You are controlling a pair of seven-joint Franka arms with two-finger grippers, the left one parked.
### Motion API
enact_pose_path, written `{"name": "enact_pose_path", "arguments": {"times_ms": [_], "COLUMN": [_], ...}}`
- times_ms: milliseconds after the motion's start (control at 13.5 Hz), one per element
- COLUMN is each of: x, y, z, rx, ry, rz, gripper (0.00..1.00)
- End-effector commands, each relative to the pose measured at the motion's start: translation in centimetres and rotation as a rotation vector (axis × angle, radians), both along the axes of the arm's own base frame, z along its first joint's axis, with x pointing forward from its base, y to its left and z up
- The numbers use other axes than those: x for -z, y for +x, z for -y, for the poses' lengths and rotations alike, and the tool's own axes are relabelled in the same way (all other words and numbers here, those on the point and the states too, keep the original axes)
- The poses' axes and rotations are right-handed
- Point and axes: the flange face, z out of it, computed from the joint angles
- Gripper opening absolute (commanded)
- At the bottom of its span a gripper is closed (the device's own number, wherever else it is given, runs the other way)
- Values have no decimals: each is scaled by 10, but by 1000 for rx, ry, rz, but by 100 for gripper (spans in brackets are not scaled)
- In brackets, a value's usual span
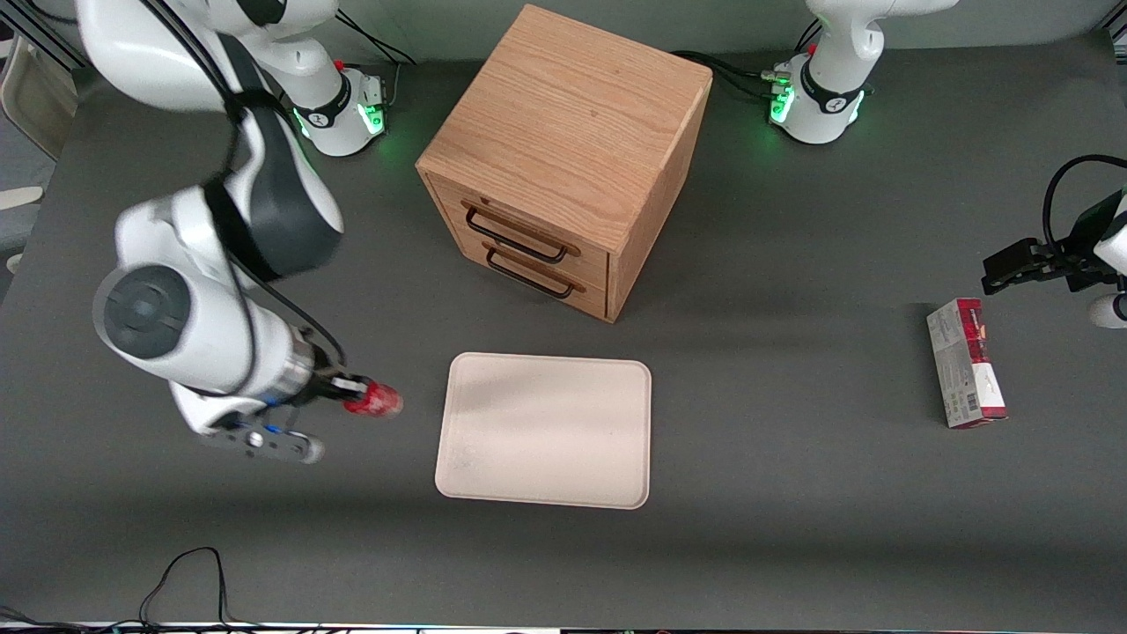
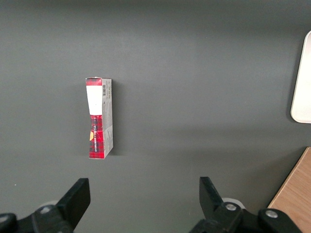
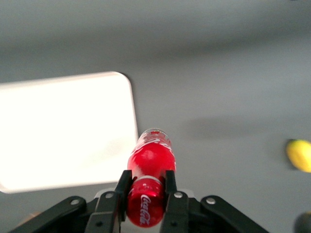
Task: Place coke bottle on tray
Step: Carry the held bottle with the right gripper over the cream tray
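- The hand (image 3: pixel 146 194) is closed on the small red plastic coke bottle (image 3: pixel 149 167), held beside the cream rectangular tray (image 1: pixel 546 429), above the bench.
- The bottle is judged light, stiff and smooth; it is pinched near its cap end, so slipping is possible.

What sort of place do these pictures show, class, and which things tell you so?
Probably a robotics lab bench: a dark table with arm bases bolted on, trailing cables, and staged props. The tool holds a coke bottle beside a tray, near a wooden drawer cabinet.

Dark grey table (image 1: pixel 792 264) w/ wooden drawer cabinet (image 1: pixel 563 158)
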Motion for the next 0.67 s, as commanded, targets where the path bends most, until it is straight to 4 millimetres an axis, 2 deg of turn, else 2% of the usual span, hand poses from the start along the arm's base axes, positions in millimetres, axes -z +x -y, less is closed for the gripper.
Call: {"name": "enact_pose_path", "arguments": {"times_ms": [0,223,297,595], "x": [24,65,76,100], "y": [23,25,28,31], "z": [-30,-55,-57,-61], "rx": [82,57,67,60], "ry": [48,40,44,24], "rz": [73,78,86,94], "gripper": [0,0,0,0]}}
